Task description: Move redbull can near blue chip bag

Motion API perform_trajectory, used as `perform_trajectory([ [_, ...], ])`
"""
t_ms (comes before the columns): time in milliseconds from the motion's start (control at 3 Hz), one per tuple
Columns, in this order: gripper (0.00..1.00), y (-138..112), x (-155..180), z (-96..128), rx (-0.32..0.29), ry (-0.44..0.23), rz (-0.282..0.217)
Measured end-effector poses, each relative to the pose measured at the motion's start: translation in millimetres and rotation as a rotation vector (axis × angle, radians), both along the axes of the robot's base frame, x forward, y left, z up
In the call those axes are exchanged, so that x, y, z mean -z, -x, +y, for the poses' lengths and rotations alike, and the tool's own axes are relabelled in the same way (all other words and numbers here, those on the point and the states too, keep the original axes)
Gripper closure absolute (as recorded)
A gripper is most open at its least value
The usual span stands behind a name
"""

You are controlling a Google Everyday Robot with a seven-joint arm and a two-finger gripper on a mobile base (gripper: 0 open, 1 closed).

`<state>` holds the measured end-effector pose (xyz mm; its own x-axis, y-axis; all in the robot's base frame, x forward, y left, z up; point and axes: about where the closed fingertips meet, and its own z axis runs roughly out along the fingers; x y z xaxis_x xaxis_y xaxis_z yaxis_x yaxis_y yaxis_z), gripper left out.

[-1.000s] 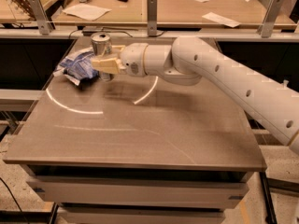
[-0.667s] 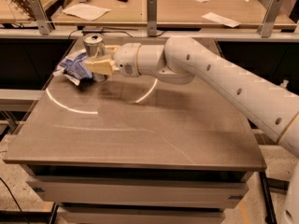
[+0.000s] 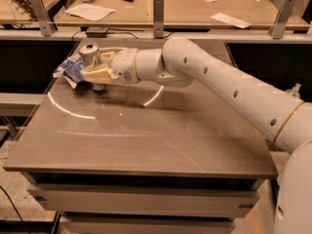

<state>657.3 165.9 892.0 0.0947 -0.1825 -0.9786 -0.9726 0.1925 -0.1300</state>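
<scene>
The redbull can [image 3: 90, 53] stands upright at the far left of the grey table [image 3: 146, 135], silver top showing. My gripper [image 3: 93, 67] is shut on the can, one cream finger [image 3: 97, 73] across its front. The blue chip bag [image 3: 72, 70] lies crumpled just left of the can, touching or nearly touching it, partly hidden behind the finger. My white arm [image 3: 219, 82] reaches in from the right.
A wooden bench [image 3: 161, 6] with papers and metal posts runs behind the table. The table's left edge is close to the bag. A pale metal rail lies between table and bench.
My gripper has carried the can leftward toward the bag; the can now stands right beside it. The arm has stretched further left.
</scene>
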Motion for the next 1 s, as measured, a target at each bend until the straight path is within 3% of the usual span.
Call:
perform_trajectory([
  [333,1.0,2.6,15.6,-2.6,-0.026,0.042,0.013],
  [1000,0.6,2.7,22.2,-6.7,-0.067,0.03,0.047],
])
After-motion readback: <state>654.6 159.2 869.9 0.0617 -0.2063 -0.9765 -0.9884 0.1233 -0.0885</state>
